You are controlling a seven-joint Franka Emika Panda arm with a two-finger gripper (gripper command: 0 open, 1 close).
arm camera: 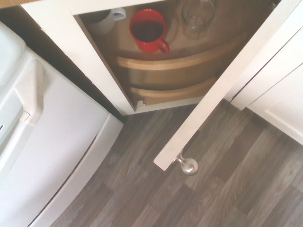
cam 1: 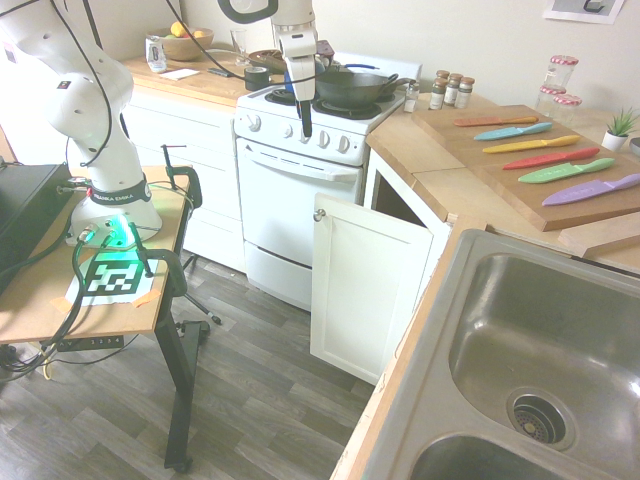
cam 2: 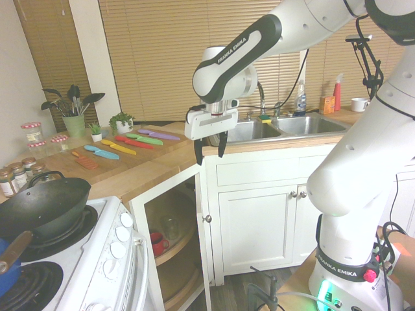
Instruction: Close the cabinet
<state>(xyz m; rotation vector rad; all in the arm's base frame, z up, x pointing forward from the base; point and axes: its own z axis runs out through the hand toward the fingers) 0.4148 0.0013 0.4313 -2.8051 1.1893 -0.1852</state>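
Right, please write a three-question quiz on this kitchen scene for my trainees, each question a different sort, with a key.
1. True or false: the corner cabinet door stands open.
2. Multiple choice: which mug sits beside the clear glass on the cabinet shelf? (a) green (b) red (c) yellow
3. Fill in: the gripper has its fingers ____.

Key: 1 true; 2 b, the red mug; 3 open.

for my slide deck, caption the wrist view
Cabinet door ajar above wood-look floor, red mug on the shelf inside
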